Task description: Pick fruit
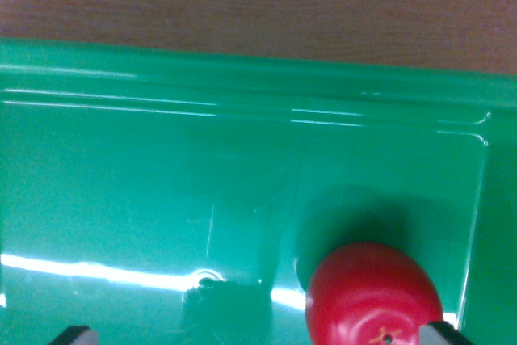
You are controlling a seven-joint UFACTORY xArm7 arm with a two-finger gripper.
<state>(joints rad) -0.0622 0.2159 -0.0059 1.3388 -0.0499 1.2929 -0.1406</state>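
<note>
Fingertips (74, 334) show only as two dark grey corners at the bottom edge of the wrist view, one near the lower left and one at the lower right, so the gripper (258, 337) stands wide open with a broad stretch of green floor between them. It has hold of nothing. The tip on the wrist view's right sits just beside the lower right side of the fruit (373, 292); whether it touches the skin I cannot tell, since the edge of the picture cuts both off.

The fruit is red, smooth and rounded, with a small brownish stem end facing the camera near its bottom. It lies on the floor of the bin (161, 191), low in the view and towards the wrist view's right, nearer the right tip than the left one. A dark shadow spreads on the floor above and to the left of it.

The bin is bright green glossy plastic. A white streak of reflected light runs across its floor from the left edge towards the fruit. Further up, the floor meets a stepped wall with thin pale highlights, and the corner curves down on the wrist view's right. Beyond the rim lies a brown wooden table (258, 2), blurred.
</note>
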